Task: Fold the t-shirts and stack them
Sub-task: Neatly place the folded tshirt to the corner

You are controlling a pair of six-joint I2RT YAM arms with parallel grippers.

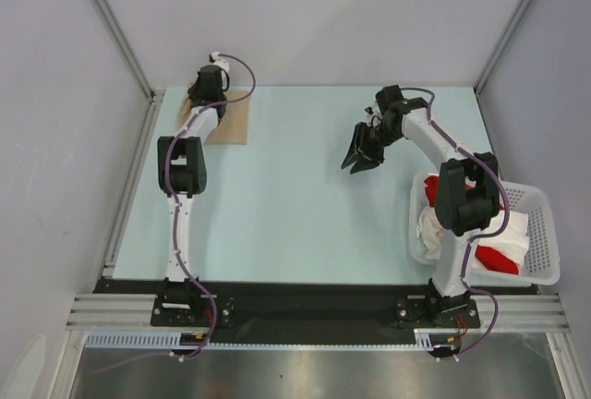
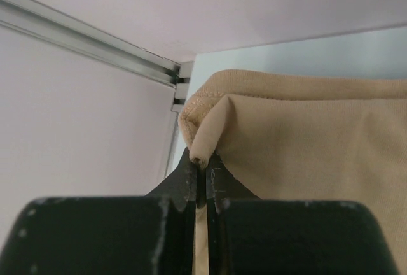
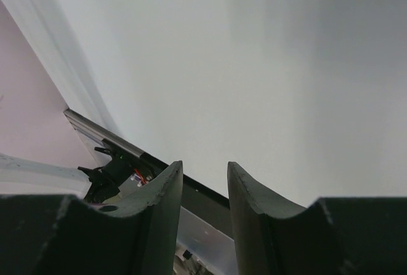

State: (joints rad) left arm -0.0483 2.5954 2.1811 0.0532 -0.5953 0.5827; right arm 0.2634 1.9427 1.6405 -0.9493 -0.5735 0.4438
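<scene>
A beige-tan t-shirt lies folded small at the table's far left corner. My left gripper is over it, shut on a rolled fold of the beige t-shirt; in the left wrist view the cloth pokes out between the gripper's tips. My right gripper hangs open above the middle right of the table, and in the right wrist view it holds nothing. A white t-shirt and a red t-shirt lie crumpled in the basket, partly hidden by the right arm.
The white lattice basket sits at the table's right front edge beside the right arm's base. Walls with aluminium rails close in the table at the back and sides, right next to the left gripper.
</scene>
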